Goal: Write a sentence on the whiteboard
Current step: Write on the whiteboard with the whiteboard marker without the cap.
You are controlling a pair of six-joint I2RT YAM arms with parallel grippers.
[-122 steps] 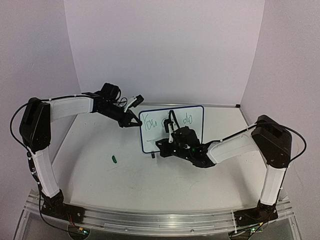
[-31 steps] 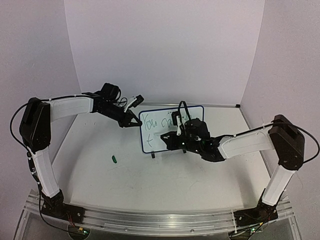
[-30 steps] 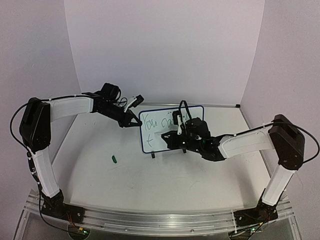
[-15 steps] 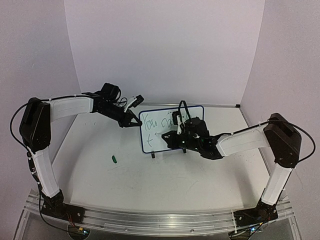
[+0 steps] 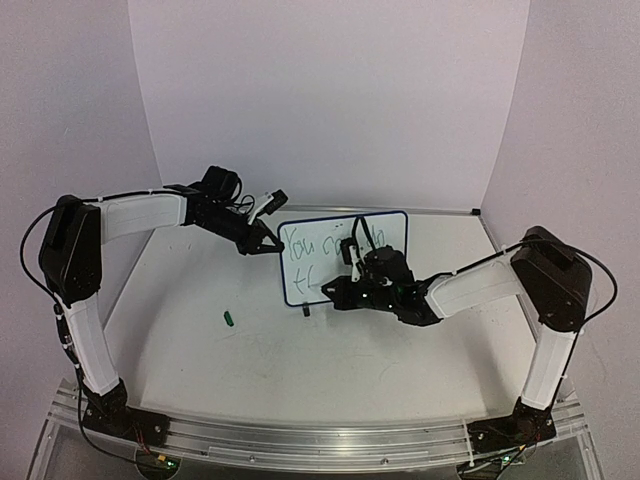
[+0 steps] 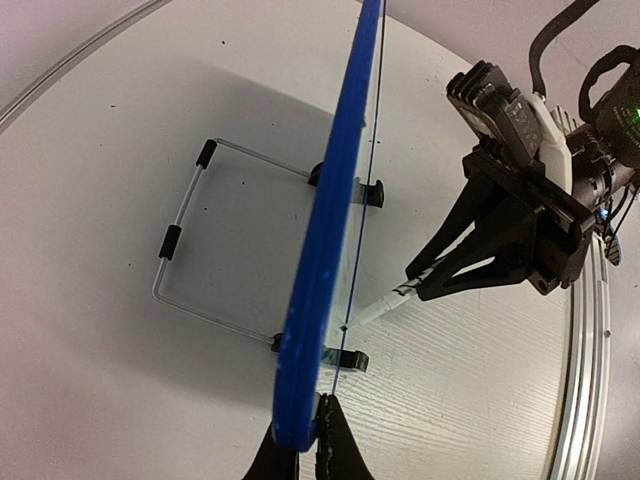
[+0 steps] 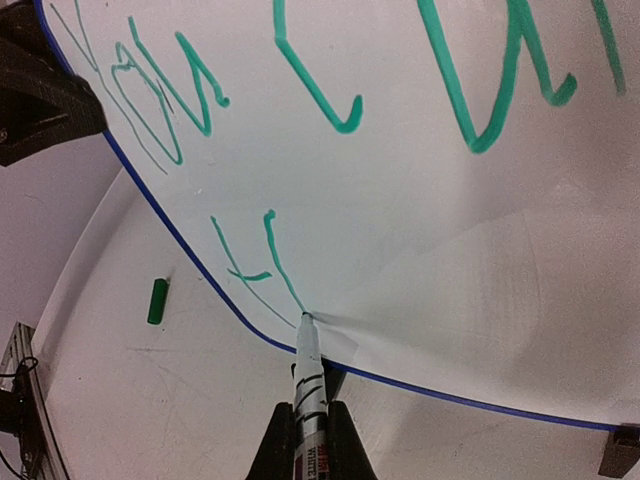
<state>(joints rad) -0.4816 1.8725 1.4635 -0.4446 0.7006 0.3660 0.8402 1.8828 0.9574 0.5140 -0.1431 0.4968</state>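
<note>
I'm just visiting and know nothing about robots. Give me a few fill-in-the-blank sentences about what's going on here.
The right hand presses a marker against the whiteboard, leaving ___ writing.
The whiteboard that the left hand pinches is edged in ___.
The marker's cap lies on the ___.
Missing words: green; blue; table.

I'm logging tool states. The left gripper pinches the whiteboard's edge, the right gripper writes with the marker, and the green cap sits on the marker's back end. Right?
No: the green cap lies on the table, left of the whiteboard, not on the marker; the right wrist view shows it. The left gripper does pinch the board's edge and the right gripper does write.
</note>
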